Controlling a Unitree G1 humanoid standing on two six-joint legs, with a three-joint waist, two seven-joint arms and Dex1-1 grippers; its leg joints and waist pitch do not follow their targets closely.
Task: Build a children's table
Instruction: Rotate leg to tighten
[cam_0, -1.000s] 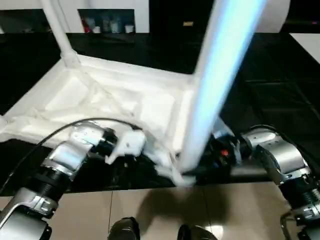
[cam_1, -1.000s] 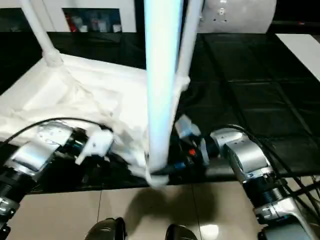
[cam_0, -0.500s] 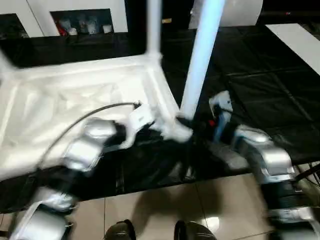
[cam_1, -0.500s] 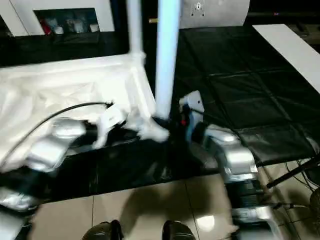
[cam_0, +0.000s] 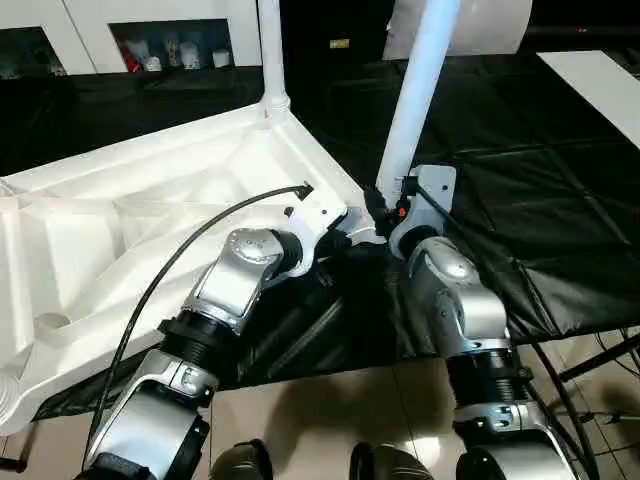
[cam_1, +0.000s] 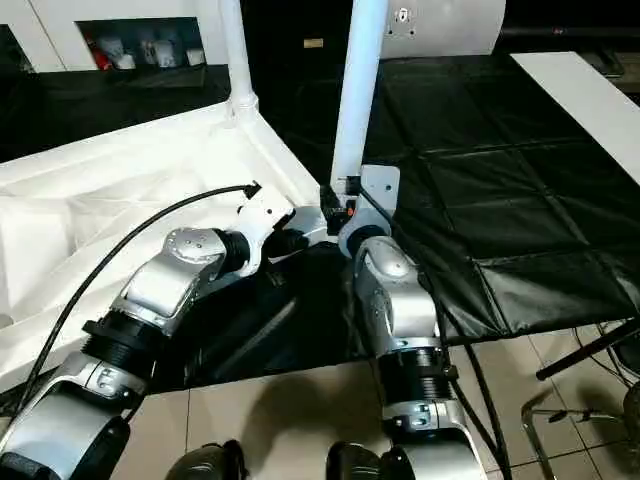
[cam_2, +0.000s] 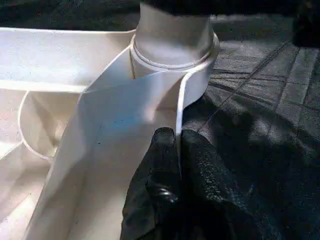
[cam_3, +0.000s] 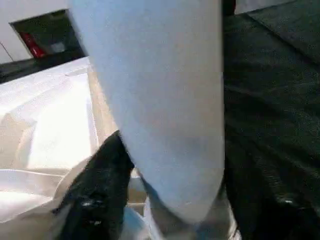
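Your left end effector (cam_2: 172, 165) is clenched on the thin rim of the children's table (cam_0: 150, 215), right beside the near corner socket (cam_2: 172, 47); the two black fingers pinch the plastic edge between them. Your right end effector (cam_0: 385, 205) sits at the base of the near leg (cam_0: 420, 90), with black fingers on either side of the tube, grasping it where it enters that socket.

The table lies upside down on the black-covered desk (cam_0: 520, 150), ribbed underside facing up, its top spreading away to your left. The near leg stands with its long axis nearly upright, leaning slightly to the right as it rises. A second leg (cam_0: 270, 50) stands upright in the far corner socket.

Your left wrist view gives you the pinch on the rim and the leg seated in the socket ring, which the head views hide behind the wrists. Your right wrist view shows the tube close up between the fingers (cam_3: 100, 185). The head views give you the second leg and the floor (cam_0: 330, 410) at the desk's edge.

Compared with a second ago, the table's corner has swung away from you, and both forearms now converge on it.
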